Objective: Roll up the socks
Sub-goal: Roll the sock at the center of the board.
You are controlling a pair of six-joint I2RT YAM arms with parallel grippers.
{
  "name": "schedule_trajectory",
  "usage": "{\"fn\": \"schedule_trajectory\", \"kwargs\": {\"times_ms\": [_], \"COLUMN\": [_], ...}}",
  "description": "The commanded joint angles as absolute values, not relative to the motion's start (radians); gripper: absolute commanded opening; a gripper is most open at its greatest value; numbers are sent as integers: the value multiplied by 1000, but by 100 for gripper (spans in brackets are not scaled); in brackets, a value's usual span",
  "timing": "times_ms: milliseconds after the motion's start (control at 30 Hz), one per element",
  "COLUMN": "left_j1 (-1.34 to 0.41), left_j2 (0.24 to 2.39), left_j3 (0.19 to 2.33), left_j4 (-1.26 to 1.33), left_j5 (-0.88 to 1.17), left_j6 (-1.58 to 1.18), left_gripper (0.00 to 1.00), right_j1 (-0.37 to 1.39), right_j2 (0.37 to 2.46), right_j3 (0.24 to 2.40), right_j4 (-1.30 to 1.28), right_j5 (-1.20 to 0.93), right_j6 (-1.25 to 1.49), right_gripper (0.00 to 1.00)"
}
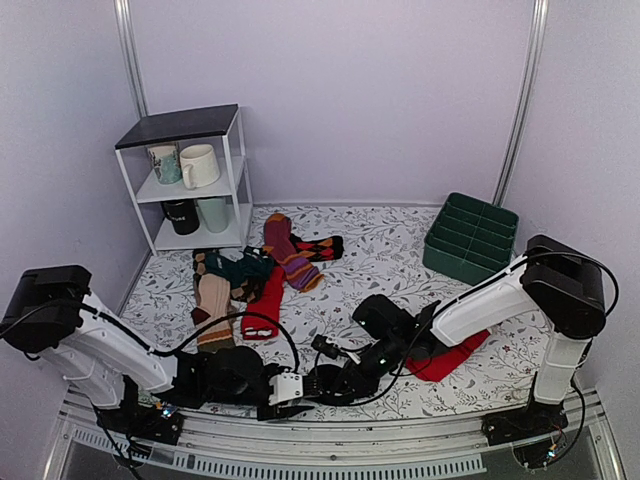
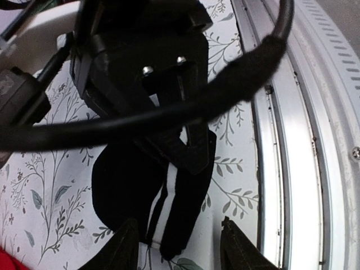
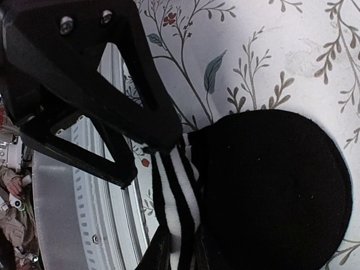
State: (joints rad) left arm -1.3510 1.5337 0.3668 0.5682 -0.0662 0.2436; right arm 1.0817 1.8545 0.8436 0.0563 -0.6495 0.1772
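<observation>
The black socks point(image 3: 270, 185) lie as a rounded bundle on the floral cloth near the front rail, with the white-striped cuff point(image 3: 177, 185) sticking out. My right gripper point(image 3: 181, 256) is shut on that cuff. It also shows in the left wrist view point(image 2: 188, 152), clamped on the socks point(image 2: 129, 191). My left gripper point(image 2: 180, 247) is open, its fingertips point(image 2: 126, 247) standing on either side of the cuff's end. In the top view the left gripper point(image 1: 283, 392) and the right gripper point(image 1: 318, 383) meet head-on at the front middle and hide most of the socks.
A big red sock point(image 1: 445, 360) lies under the right arm. A pile of other socks point(image 1: 240, 285), with a purple-and-orange striped one point(image 1: 290, 255), lies mid-left. A green bin point(image 1: 470, 238) is at back right and a white shelf point(image 1: 190, 125) with mugs at back left. The metal rail point(image 2: 292, 169) runs close by.
</observation>
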Motion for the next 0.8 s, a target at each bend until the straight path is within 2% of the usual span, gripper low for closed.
{"fn": "schedule_trajectory", "kwargs": {"times_ms": [0, 433, 600, 767], "left_j1": [-1371, -1379, -1379, -1379], "left_j2": [1578, 1575, 1621, 1643], "left_j3": [398, 369, 391, 408], "left_j4": [565, 668, 647, 607], "left_j5": [-101, -94, -65, -56], "left_j6": [263, 286, 277, 255], "left_gripper": [50, 48, 45, 37], "right_j1": [1070, 1063, 1058, 1057], "right_j2": [1939, 1982, 1991, 1997], "right_j3": [821, 836, 841, 845], "right_j4": [-168, -177, -183, -187], "right_j5": [-666, -694, -700, -701], "right_j6": [200, 193, 191, 189], "right_gripper": [14, 15, 14, 15]}}
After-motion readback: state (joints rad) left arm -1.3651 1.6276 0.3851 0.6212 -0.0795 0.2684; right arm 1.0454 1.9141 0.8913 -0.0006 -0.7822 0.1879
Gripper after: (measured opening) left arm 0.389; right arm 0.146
